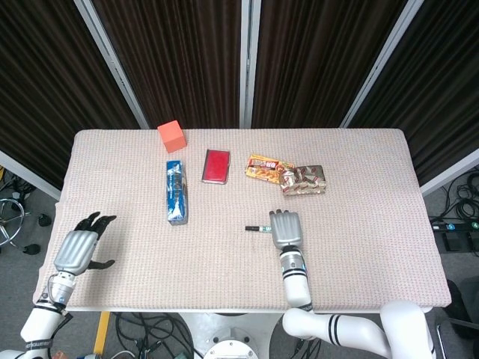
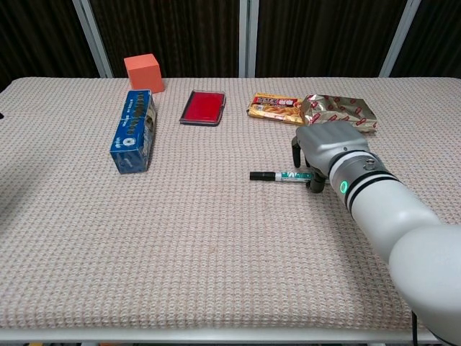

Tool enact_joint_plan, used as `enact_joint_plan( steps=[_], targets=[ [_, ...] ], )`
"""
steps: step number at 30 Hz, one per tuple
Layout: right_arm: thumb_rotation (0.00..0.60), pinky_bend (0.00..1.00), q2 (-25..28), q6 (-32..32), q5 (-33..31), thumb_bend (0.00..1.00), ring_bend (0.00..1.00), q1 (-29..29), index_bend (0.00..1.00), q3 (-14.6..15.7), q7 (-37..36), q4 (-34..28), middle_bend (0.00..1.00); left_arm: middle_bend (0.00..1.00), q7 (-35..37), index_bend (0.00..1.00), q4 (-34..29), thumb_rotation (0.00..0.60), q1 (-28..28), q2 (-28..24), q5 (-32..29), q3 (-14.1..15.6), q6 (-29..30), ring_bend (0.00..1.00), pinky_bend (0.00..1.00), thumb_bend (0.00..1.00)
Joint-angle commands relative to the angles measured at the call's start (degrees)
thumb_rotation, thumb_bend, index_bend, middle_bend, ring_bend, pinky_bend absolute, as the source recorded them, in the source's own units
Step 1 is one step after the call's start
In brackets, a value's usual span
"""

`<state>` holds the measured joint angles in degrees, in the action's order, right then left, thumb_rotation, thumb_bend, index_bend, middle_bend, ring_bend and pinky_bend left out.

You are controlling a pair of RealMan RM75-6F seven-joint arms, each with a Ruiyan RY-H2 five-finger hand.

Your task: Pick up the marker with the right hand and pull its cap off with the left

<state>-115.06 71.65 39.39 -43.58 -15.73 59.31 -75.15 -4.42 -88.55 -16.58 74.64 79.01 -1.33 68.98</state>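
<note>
Lying flat on the beige woven tablecloth [image 2: 180, 252], near the table's middle: one slim marker with a black cap and green-and-white labelled barrel [image 2: 277, 175], cap end pointing toward the robot's left, barrel end under the right hand. Right hand [image 2: 328, 148], grey metal with dark fingers, palm down over the barrel end; fingers [image 2: 295, 153] curled downward around it, fingertips at or near the cloth on either side; whether they actually clamp the marker cannot be told. In the head view the same hand [image 1: 285, 229] covers all but the capped end of the marker [image 1: 257, 227]. Left hand [image 1: 78, 246], grey with dark fingers, at the table's near left corner, well apart from the marker, fingers spread and holding nothing. Further stock along the far side of the cloth: orange cube [image 2: 142, 71]; blue rectangular box with printed label [image 2: 133, 130], lying lengthwise; flat red case with dark rim [image 2: 202, 107]; yellow-and-red snack packet [image 2: 274, 109]; crinkled metallic foil packet with red print [image 2: 338, 109], touching the snack packet and just beyond the right hand.
</note>
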Motion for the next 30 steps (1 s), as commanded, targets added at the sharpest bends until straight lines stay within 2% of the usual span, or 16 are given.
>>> enact_joint_plan(
  steps=[1, 7, 19, 30],
  targets=[
    [0.6, 0.58, -0.3, -0.1, 0.0, 0.23, 0.43, -0.1, 0.44, 0.1, 0.1, 0.3, 0.4, 0.16, 0.0, 0.12, 0.0, 0.6, 0.0, 0.1, 0.0, 0.0, 0.0, 0.06, 0.17, 0.09],
    [0.6, 0.58, -0.7, 0.6, 0.3, 0.25, 0.44, 0.0, 0.48, 0.2, 0.2, 0.7, 0.44, 0.16, 0.3, 0.12, 0.3, 0.6, 0.0, 0.1, 0.3, 0.2, -0.1, 0.06, 0.17, 0.09],
    [0.6, 0.58, -1.4, 1.7, 0.0, 0.29, 0.45, 0.3, 0.51, 0.3, 1.6, 1.2, 0.46, 0.16, 0.6, 0.12, 1.4, 0.6, 0.4, 0.9, 0.8, 0.5, 0.4, 0.06, 0.18, 0.09],
    [0.6, 0.59, -1.4, 2.6, 1.4, 0.33, 0.49, 0.6, 0.61, 0.4, 1.6, 1.2, 0.56, 0.16, 0.6, 0.12, 1.6, 0.6, 0.3, 1.1, 0.7, 0.6, 0.0, 0.06, 0.18, 0.09]
  ],
)
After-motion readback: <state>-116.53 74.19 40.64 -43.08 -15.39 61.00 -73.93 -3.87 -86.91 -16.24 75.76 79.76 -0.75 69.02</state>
